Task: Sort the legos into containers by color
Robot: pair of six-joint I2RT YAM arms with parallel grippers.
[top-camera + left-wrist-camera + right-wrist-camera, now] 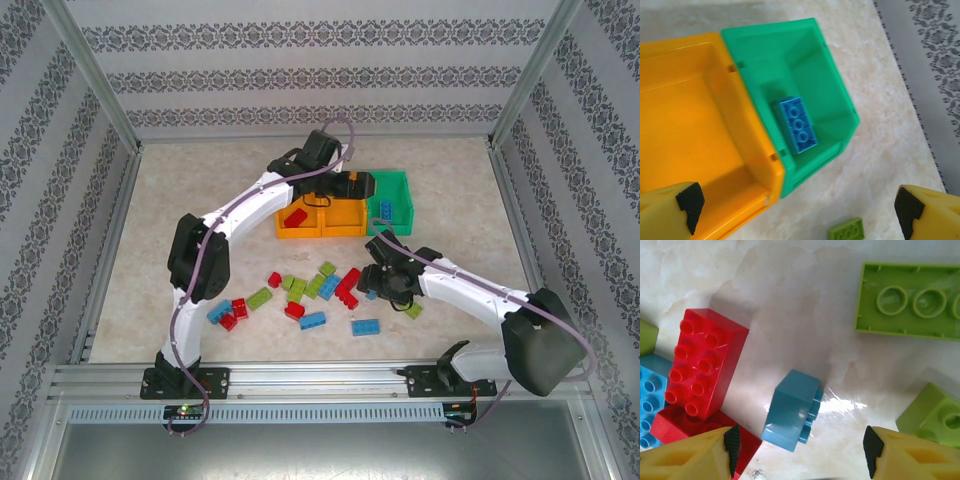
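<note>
Three joined bins stand at the back: two orange (345, 218) and one green (398, 190). A red lego (295, 217) lies in the left orange bin. A blue lego (795, 124) lies in the green bin (830, 85); the orange bin (685, 125) beside it shows a bare floor. My left gripper (797, 210) hovers open over the bins' back part, holding nothing. My right gripper (800, 452) is open, low over the table. A small blue lego (790, 410) lies on its side between its fingers, apart from both pads.
Red, blue and lime legos (300, 295) lie scattered on the table in front of the bins. Close to the right gripper are a red brick (705, 370), an upturned lime plate (912, 300) and a lime brick (935, 415). A lime lego (847, 231) lies near the green bin.
</note>
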